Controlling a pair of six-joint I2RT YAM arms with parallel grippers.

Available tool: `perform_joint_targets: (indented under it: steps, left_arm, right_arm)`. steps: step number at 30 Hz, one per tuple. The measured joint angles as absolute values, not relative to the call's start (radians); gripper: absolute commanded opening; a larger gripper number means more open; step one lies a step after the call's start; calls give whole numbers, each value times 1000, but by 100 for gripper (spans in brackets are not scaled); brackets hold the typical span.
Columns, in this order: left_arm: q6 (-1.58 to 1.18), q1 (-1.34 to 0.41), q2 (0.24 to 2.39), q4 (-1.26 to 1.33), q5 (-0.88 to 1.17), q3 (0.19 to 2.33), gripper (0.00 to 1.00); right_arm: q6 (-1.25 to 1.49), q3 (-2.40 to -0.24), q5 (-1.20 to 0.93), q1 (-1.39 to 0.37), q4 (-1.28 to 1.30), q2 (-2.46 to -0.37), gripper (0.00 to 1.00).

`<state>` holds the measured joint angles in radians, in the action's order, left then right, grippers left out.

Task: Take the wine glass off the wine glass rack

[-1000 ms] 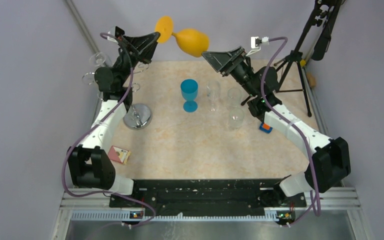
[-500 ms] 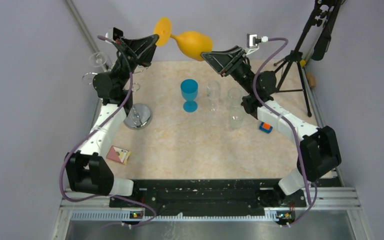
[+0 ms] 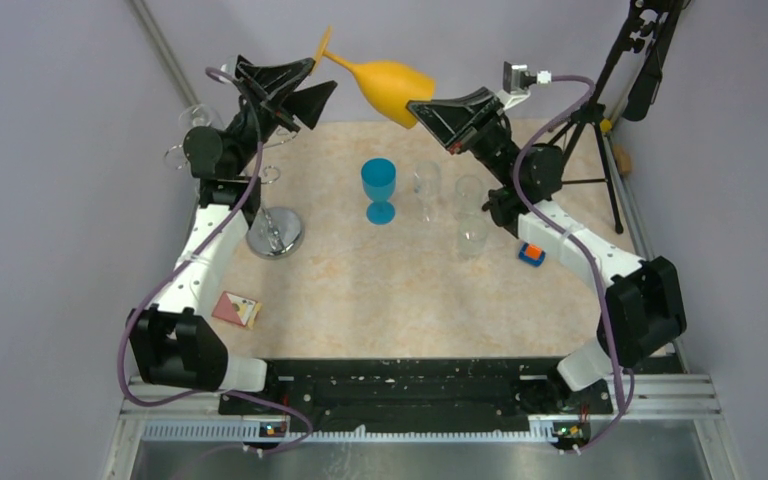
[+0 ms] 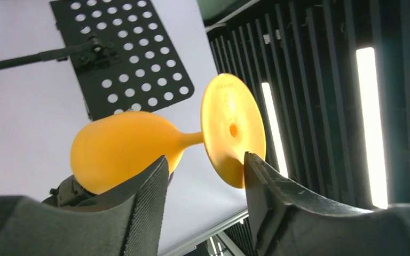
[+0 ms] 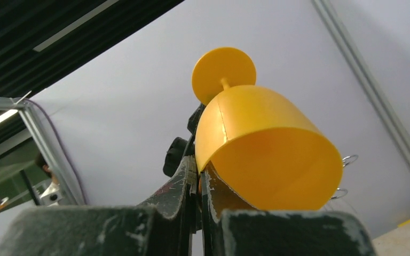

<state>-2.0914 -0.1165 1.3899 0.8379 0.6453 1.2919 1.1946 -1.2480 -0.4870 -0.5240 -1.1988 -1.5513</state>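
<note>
The left jaws have opened and let go of the orange wine glass [image 3: 390, 85] foot; the right jaws have now clamped shut on its rim.

The top view looks down from afar on the orange glass [image 3: 388, 84]; both wrist views face upward, close beneath it.

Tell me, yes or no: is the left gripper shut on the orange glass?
No: the left gripper stands open, jaws apart, beside the foot of the glass.
</note>
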Motion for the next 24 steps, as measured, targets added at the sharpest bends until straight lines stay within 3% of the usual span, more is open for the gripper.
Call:
perform_joint_targets:
  steps: [8, 11, 18, 24]
  left_arm:
    - [-2003, -116, 1387, 620, 749, 1328, 74]
    - [-1897, -117, 1374, 505, 795, 1378, 86]
    - [-1601, -100, 1351, 228, 839, 1523, 92]
    - [-1349, -55, 1351, -16, 819, 1639, 91]
  right_arm:
    - [1015, -1171, -322, -532, -952, -1403, 0]
    - [920, -1172, -220, -533, -781, -1348, 0]
    - [692, -1188, -151, -533, -413, -1290, 0]
    - [504, -1211, -265, -533, -165, -1242, 0]
